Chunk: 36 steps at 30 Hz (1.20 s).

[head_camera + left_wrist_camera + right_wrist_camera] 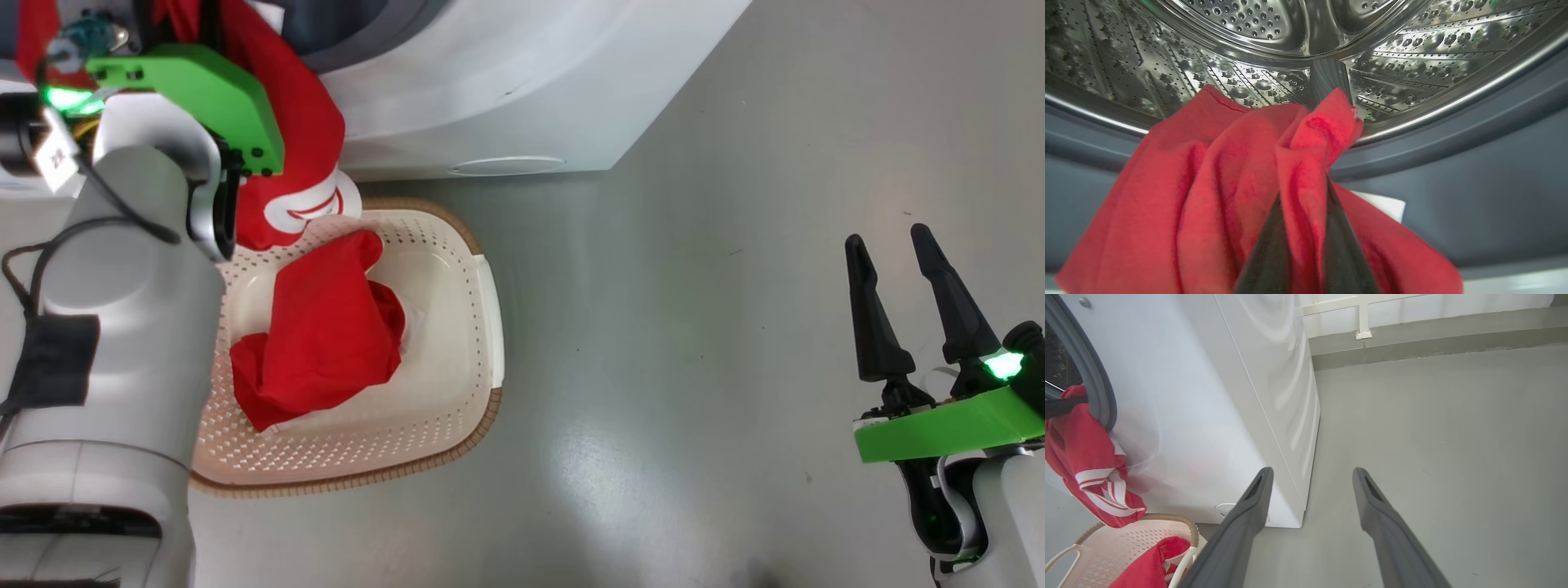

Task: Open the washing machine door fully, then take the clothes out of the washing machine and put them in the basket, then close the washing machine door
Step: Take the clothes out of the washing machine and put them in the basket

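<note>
Left gripper (1306, 192) is clenched on a fold of the striped red garment (1220, 183) at the mouth of the washing machine (531, 82), just in front of its steel drum (1249, 61). The garment hangs out over the grey seal (1094, 388) and down the machine's front. The basket (457, 327) stands on the floor just before the machine and holds a plain red garment (326, 343). Right gripper (887, 237) is released, fingers spread and empty, well to the right of the machine.
</note>
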Tool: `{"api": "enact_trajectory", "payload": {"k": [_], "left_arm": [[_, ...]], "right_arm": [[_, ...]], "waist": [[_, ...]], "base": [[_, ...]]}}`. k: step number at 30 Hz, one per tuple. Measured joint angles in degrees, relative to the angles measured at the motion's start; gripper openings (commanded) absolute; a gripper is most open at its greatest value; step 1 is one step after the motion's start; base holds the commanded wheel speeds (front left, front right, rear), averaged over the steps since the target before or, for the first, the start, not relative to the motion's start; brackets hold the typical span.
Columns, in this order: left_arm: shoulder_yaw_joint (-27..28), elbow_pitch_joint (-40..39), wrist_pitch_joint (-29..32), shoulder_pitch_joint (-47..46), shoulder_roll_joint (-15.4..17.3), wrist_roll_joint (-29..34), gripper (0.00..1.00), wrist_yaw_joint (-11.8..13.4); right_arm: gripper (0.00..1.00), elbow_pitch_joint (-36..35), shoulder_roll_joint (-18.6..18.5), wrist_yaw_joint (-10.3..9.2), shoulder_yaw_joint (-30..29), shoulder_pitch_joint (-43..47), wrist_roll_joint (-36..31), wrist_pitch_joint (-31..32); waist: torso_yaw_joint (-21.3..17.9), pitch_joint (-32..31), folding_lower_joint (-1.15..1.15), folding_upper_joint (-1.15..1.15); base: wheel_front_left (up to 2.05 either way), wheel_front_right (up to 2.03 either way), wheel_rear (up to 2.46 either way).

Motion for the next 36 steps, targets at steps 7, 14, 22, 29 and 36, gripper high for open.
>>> {"api": "enact_trajectory", "payload": {"k": [7,14,22,29,36], "left_arm": [[2.05,-0.48,-6.71,0.66,0.23,-1.75,0.0,0.01],[6.06,-24.53,-7.13,12.5,-0.53,-2.35,0.0,0.94],[8.17,-51.11,-7.3,30.75,-2.13,-0.56,0.0,1.99],[5.53,-66.63,-7.45,42.14,-2.08,-2.08,0.0,5.84],[1.85,-70.5,-7.45,48.43,-1.98,-4.53,0.0,9.15]], "right_arm": [[1.0,0.04,0.24,0.0,-0.71,0.12,0.0,0.0],[1.0,0.0,0.37,0.0,-1.23,0.38,-0.02,0.0],[1.0,0.02,0.36,0.0,-1.05,1.74,-0.02,0.01],[1.0,0.02,0.35,0.0,-0.73,1.87,-0.02,0.0],[1.0,0.04,0.33,0.0,-0.55,2.7,-0.02,0.0]], "waist": [[0.52,-1.35,0.0,0.0],[1.84,-3.04,0.0,0.0],[2.8,-5.26,0.0,0.0],[2.82,-6.02,0.0,0.0],[2.98,-5.75,0.0,0.0]], "base": [[0.0,0.0,0.0],[0.0,0.0,0.0],[0.0,0.0,0.0],[0.0,0.0,0.0],[0.0,0.0,0.0]]}}
